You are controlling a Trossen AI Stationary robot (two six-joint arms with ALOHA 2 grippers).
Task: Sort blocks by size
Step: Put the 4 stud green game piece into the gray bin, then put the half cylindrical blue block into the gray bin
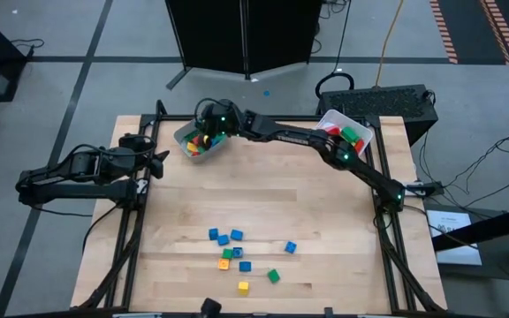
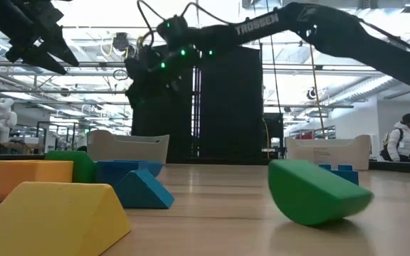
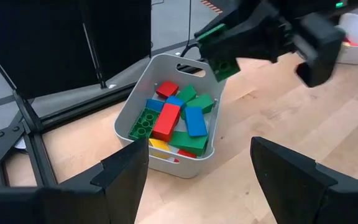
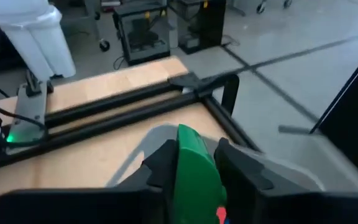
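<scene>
Item: right gripper (image 3: 229,53). It is held over the white bin (image 1: 186,134) at the table's far-left corner, the arm stretched across from the right edge. A green block (image 4: 194,174) is clamped between its fingers, end-on, directly above the bin's opening. This is judged a carry at the point of release, the block being hung there so that it falls among its like.

Item: white bin, far-left. Longer bars in red, green, blue and yellow are heaped in it, so it is taken as the place for the larger size.

Item: second white bin (image 1: 330,119), far-right corner. Red and green pieces are seen in it; their size cannot be made out.

Item: loose blocks (image 1: 237,252). A scatter of small cubes, mostly blue, with green, yellow and orange, is left near the table's near edge, toward the middle. These are judged still unsorted.

Item: left gripper (image 1: 155,163). It is parked at the table's left edge, fingers spread wide and empty, pointed toward the far-left bin, evidently kept clear of the working arm.
</scene>
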